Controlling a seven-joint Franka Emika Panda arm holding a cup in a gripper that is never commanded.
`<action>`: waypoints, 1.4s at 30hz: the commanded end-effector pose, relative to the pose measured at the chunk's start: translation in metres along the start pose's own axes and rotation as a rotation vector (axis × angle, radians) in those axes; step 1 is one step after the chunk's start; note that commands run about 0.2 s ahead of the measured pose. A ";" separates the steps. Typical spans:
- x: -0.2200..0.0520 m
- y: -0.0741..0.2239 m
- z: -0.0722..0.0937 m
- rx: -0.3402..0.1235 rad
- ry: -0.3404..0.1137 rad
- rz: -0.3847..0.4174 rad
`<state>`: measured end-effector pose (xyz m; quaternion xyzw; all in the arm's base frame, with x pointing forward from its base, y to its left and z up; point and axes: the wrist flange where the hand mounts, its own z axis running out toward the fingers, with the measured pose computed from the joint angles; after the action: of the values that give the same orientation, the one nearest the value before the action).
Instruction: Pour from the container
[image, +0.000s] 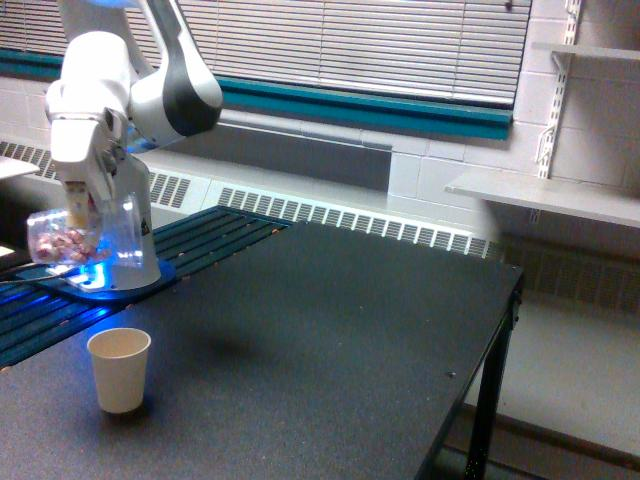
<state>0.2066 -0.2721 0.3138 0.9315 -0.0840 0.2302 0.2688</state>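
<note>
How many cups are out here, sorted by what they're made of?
Clear plastic cups: 1, the container with brownish-pink bits inside, held tilted in the air by the robot's fingers.
Paper cups: 1, the cream paper cup standing on the black table.
Total: 2 cups.

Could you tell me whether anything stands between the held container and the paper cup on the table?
Nothing visible does. The container, held up in the gripper, hangs farther back than the paper cup with only open air between them.
</note>
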 end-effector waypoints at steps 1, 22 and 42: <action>-0.030 0.005 -0.005 -0.011 -0.059 -0.154; -0.074 -0.006 -0.015 0.004 -0.200 0.255; -0.066 -0.012 -0.002 -0.029 -0.213 0.301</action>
<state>0.1557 -0.2649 0.2855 0.9303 -0.2287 0.1784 0.2244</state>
